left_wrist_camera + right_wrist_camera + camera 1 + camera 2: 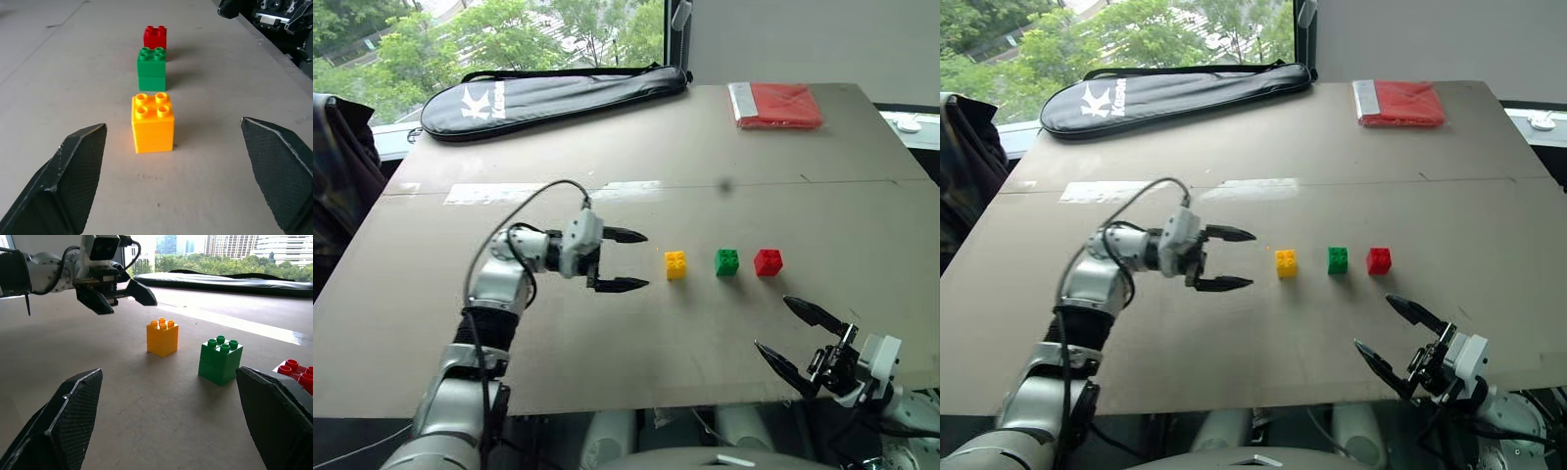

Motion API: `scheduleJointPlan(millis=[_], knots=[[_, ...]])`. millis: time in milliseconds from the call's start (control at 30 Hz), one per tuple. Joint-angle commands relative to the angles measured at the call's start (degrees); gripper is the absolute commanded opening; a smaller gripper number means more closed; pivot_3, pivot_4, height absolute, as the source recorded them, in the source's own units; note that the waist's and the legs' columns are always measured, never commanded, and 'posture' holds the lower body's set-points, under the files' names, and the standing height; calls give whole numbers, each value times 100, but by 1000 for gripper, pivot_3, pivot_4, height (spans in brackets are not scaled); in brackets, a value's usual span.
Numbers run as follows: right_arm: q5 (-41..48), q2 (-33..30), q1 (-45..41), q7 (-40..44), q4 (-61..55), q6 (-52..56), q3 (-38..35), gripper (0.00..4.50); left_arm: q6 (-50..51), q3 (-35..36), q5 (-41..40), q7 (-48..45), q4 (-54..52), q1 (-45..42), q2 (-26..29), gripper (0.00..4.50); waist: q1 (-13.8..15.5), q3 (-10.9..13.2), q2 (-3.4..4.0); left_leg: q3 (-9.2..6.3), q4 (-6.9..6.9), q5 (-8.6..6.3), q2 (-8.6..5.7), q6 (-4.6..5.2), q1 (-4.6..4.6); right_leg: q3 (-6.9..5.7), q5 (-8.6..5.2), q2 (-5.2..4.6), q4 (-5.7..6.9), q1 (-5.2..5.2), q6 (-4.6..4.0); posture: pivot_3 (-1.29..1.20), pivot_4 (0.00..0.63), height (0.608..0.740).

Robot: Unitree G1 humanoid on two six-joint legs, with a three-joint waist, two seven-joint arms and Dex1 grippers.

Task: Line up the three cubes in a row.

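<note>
Left eye view, 3 cubes (726,261) in row, left end effector (625,260) agape beside

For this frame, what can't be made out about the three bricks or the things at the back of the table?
- Red brick: cut off in the right wrist view by the right gripper's finger.
- Red packet: contents not discernible, folded flat, head views.
- Black racket bag: closed, contents hidden.
- Small white object at the right edge: too small to identify.
</note>
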Motion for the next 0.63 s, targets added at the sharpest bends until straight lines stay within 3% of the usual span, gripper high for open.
scheduleJointPlan(millis=[33,167,367,633], knots=[[142,-54,-31,68,0,-64,-102,4500,602,257,4,668,-803,561,292,4459,5,1,4,2,0,0,-1,0,1,2,-2,-3,-1,1,3,0,150,707],[285,-278,-156,288,429,-48,-386,4500,1299,707,-25,1662,-1993,2007,464,4459,-21,5,5,17,0,-1,-3,0,0,15,-1,-17,-11,1,4,0,150,707],[411,-852,-743,819,1436,13,-819,4500,1234,1092,148,2841,-3516,4367,59,4459,32,14,0,15,-1,-5,-5,2,-3,16,8,-57,-20,-1,-11,0,150,707],[379,-1188,-1263,1374,2186,177,-874,4500,1030,671,398,3525,-4014,5252,-251,4459,126,5,24,9,-1,-4,-4,3,3,-2,-4,-20,-6,3,6,0,150,707]])
